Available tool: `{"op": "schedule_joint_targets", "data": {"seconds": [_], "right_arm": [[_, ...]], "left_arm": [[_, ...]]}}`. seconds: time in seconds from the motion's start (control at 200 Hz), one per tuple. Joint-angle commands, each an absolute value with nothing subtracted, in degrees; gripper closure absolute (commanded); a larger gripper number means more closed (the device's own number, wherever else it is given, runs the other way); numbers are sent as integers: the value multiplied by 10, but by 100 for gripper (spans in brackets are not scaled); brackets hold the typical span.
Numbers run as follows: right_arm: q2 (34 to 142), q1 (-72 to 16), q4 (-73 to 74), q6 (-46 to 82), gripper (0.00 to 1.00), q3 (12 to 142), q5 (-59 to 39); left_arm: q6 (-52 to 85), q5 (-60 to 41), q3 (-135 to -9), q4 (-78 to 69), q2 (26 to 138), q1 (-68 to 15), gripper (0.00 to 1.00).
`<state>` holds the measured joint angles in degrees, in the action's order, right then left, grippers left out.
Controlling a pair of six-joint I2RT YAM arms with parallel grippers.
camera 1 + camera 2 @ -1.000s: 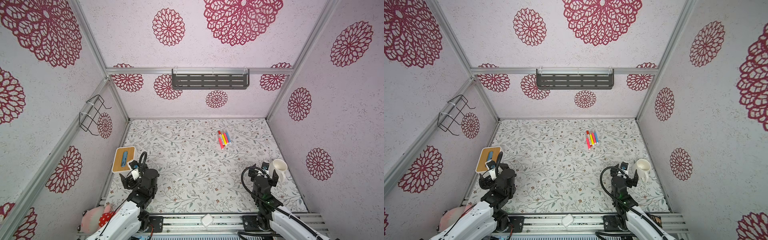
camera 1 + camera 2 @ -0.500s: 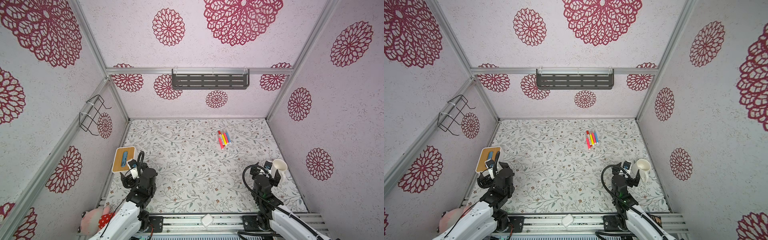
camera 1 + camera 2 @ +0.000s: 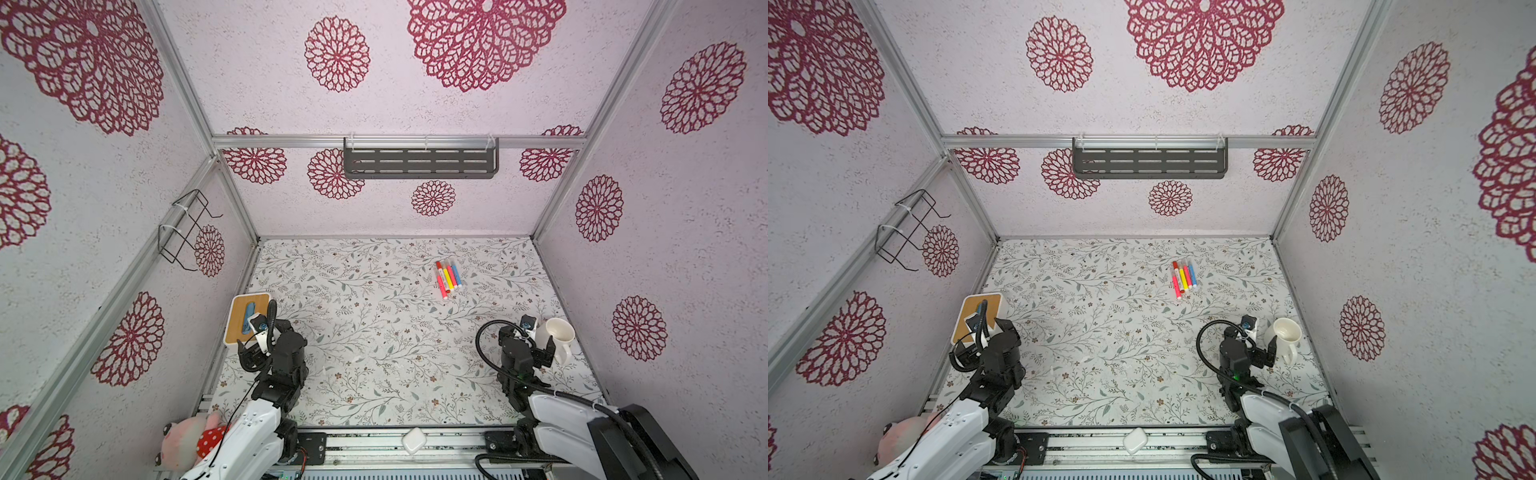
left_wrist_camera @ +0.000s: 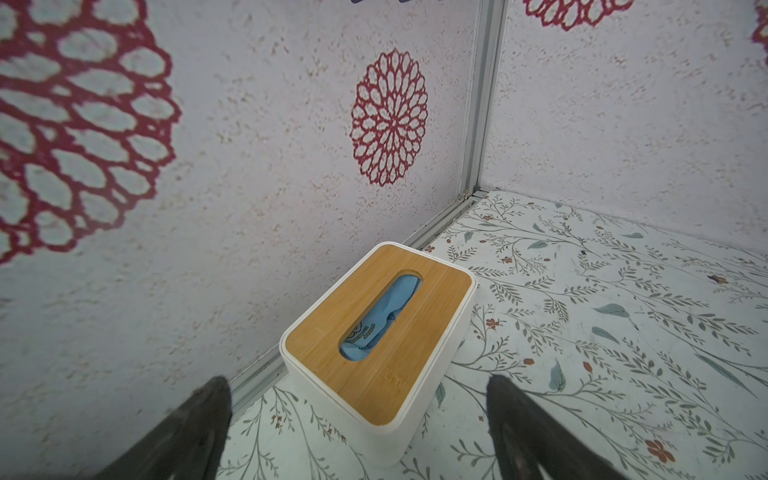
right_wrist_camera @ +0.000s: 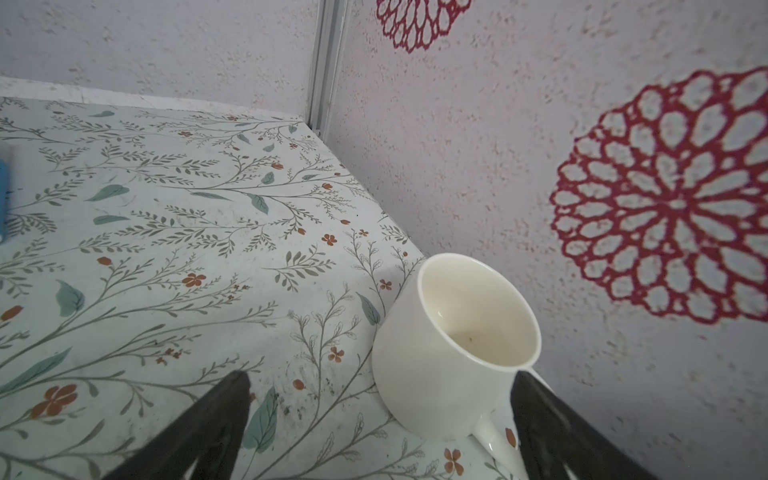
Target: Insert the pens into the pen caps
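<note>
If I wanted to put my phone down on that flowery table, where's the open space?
The widest bare stretch is the far left, between the tissue box and the pens, back to the rear wall. Tiny pale bits lie between the arms. Crowded: the near corners, left gripper by the box, right gripper by the mug.

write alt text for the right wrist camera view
An empty glossy white ceramic mug stands on the floral-patterned tabletop beside a pale wall printed with red rosettes, its handle pointing toward the camera. The right gripper is open and holds nothing, its two black fingers framing the foreground.
</note>
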<state>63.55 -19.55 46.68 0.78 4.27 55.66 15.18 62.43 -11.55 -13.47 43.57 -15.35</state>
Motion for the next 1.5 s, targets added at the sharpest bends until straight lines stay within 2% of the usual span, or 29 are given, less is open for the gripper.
{"op": "schedule_joint_targets", "data": {"seconds": [0.0,0.31,0.445,0.645,0.861,0.911,0.971,1.016,1.056,1.131,1.196,1.276,1.356,1.491], "right_arm": [[682,-171,564,-8,1,84,550],[810,-129,682,-30,1,134,536],[800,-110,625,3,1,148,524],[758,-68,612,43,1,118,449],[766,-24,529,76,1,159,356],[773,-21,578,99,1,139,323],[831,-19,772,65,1,82,296],[796,-19,701,83,1,87,290],[809,-15,719,87,1,88,306],[802,-17,704,87,1,90,298],[813,-24,740,69,1,82,301],[824,-41,781,48,1,72,313],[831,-61,808,29,1,62,325],[887,-110,962,-32,1,23,349]], "left_arm": [[141,597,-107,-177,445,-134,3],[116,558,-111,-320,553,-88,3],[101,530,-112,-406,610,-65,3],[82,493,-110,-512,680,-45,3],[64,458,-107,-624,750,-34,3],[62,453,-106,-653,768,-32,3],[102,421,-104,-675,800,-18,3],[96,388,-105,-738,858,-1,3],[72,370,-106,-812,902,4,2],[68,306,-123,-729,873,0,3],[67,279,-142,-678,883,2,3],[11,295,-147,-779,944,-17,3],[14,283,-131,-784,935,-25,3],[0,282,-116,-814,942,-36,3]]}}
